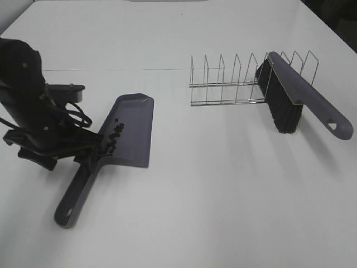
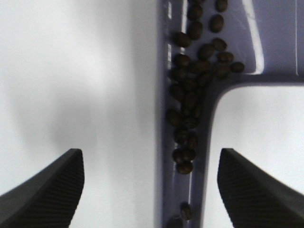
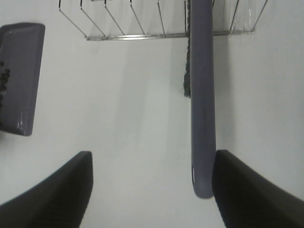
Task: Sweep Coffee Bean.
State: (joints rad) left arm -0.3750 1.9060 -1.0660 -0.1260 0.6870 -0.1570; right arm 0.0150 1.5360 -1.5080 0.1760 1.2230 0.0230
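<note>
The coffee beans (image 1: 113, 137) lie in a dark cluster inside the grey-purple dustpan (image 1: 129, 133), bunched along its side wall where the pan narrows into the handle; the left wrist view shows them (image 2: 190, 90) piled in that channel, a few trailing down toward the handle. The dustpan rests flat on the white bench (image 1: 212, 195). The left gripper (image 2: 149, 185) hangs just above the dustpan's handle end, its fingers spread wide on either side of the channel and pinching nothing. Well apart from the dustpan, a brush (image 1: 290, 92) of the same colour leans in a wire rack (image 1: 234, 81). The right gripper (image 3: 152, 190) is spread too, its fingers well clear of the brush handle (image 3: 202, 95), holding nothing.
</note>
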